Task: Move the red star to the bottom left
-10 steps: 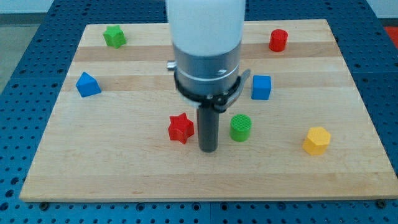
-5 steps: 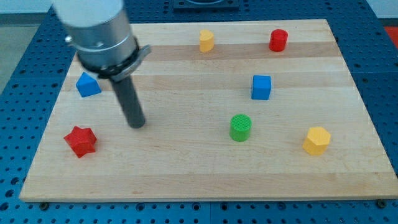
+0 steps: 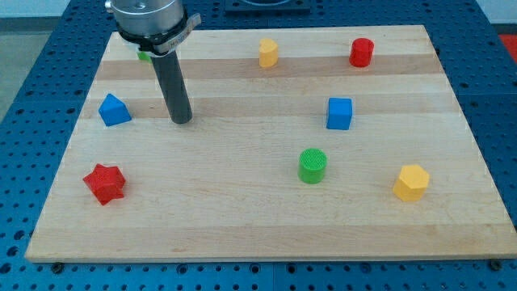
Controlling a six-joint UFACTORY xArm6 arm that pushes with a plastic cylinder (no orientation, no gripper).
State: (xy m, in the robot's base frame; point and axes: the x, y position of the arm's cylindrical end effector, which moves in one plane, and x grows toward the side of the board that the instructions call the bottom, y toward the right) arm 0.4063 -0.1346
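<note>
Wooden board (image 3: 266, 226) lay on a blue pegboard table (image 3: 24, 97). Arm (image 3: 145, 16) entered from the view's top left; it carried no claw, only a rod, so no open/closed state applied. My tip (image 3: 182, 120) sat on the board just right of the blue block (image 3: 113, 109), apart from it. Red star (image 3: 105, 183) was at bottom left, well below the tip. Blue cube (image 3: 339, 113), yellow hexagon (image 3: 411, 182), green cylinder (image 3: 313, 166), red cylinder (image 3: 362, 52), yellow block (image 3: 268, 52) scattered elsewhere. Green block (image 3: 144, 56) mostly hidden behind the arm.
</note>
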